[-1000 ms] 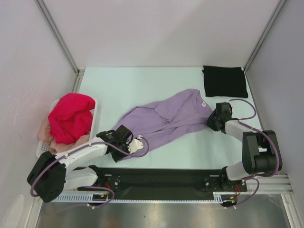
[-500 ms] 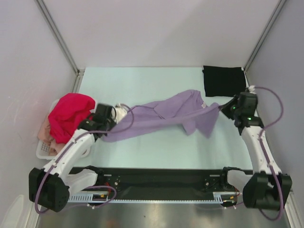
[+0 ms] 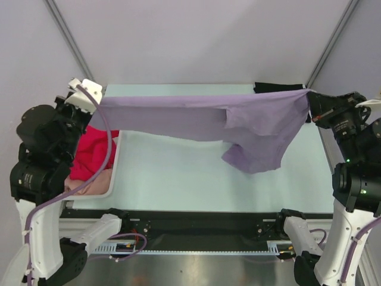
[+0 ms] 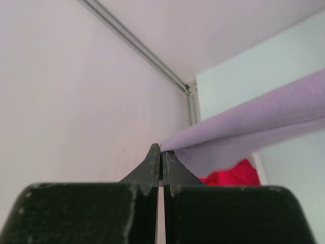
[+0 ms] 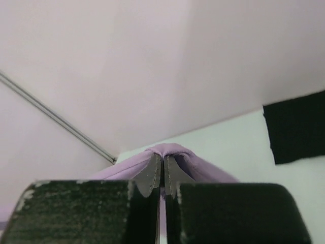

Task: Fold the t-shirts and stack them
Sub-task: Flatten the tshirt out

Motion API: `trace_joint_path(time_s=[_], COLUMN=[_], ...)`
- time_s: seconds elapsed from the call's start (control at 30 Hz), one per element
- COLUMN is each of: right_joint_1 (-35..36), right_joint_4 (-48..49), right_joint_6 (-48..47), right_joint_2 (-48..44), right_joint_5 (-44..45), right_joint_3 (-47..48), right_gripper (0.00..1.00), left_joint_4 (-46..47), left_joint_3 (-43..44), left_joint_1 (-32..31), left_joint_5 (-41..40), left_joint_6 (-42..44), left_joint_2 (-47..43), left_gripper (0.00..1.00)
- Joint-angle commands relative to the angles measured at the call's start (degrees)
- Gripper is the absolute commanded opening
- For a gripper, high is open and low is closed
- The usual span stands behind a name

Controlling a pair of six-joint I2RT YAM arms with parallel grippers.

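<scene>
The lavender purple t-shirt [image 3: 202, 113] hangs stretched in the air between both grippers, its lower part drooping at the right [image 3: 259, 140]. My left gripper [image 3: 95, 102] is shut on its left end, seen in the left wrist view [image 4: 161, 152] with the cloth [image 4: 254, 127] running off right. My right gripper [image 3: 309, 106] is shut on its right end, seen in the right wrist view [image 5: 162, 158] with cloth [image 5: 172, 150] over the tips. The black folded t-shirt [image 3: 268, 87] lies at the back right, mostly hidden; it also shows in the right wrist view [image 5: 297, 127]. The magenta-red t-shirt [image 3: 92, 155] lies in the basket on the pale peach-pink one [image 3: 89, 183].
The white plastic basket [image 3: 114, 170] stands at the left edge of the pale green table [image 3: 178, 173]. Grey walls close in the left, back and right sides. Both arms are raised high above the table.
Both arms have risen and spread apart, lifting the lavender shirt off the table and pulling it taut in the air. The black shirt is now mostly covered from above.
</scene>
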Motion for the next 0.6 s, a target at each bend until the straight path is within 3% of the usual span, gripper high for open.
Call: trace_joint_path(time_s=[0.0, 0.2, 0.33, 0.47, 0.57], right_joint_1=[-0.62, -0.62, 0.60, 4.46, 5.35], right_joint_4=[1.91, 14.11, 20.29, 22.06, 19.70], right_joint_6=[-0.28, 5.69, 8.69, 8.07, 8.25], right_joint_2=[2.81, 13.43, 22.48, 35.13, 47.08], right_joint_5=[-0.04, -3.64, -4.00, -2.50, -2.94], right_joint_3=[4.47, 4.91, 8.68, 18.51, 32.56], right_gripper=[0.00, 0.00, 0.00, 0.00, 0.00], left_joint_4=[0.71, 8.98, 12.68, 14.53, 14.79], left_joint_3=[3.52, 5.63, 12.91, 22.84, 33.82], left_joint_1=[0.72, 2.21, 5.46, 7.66, 8.54], left_joint_5=[-7.45, -4.66, -1.47, -0.60, -0.51], left_joint_6=[5.62, 9.23, 9.23, 8.44, 7.12], left_joint_2=[3.02, 13.56, 23.13, 33.86, 43.00], left_gripper=[0.00, 0.00, 0.00, 0.00, 0.00])
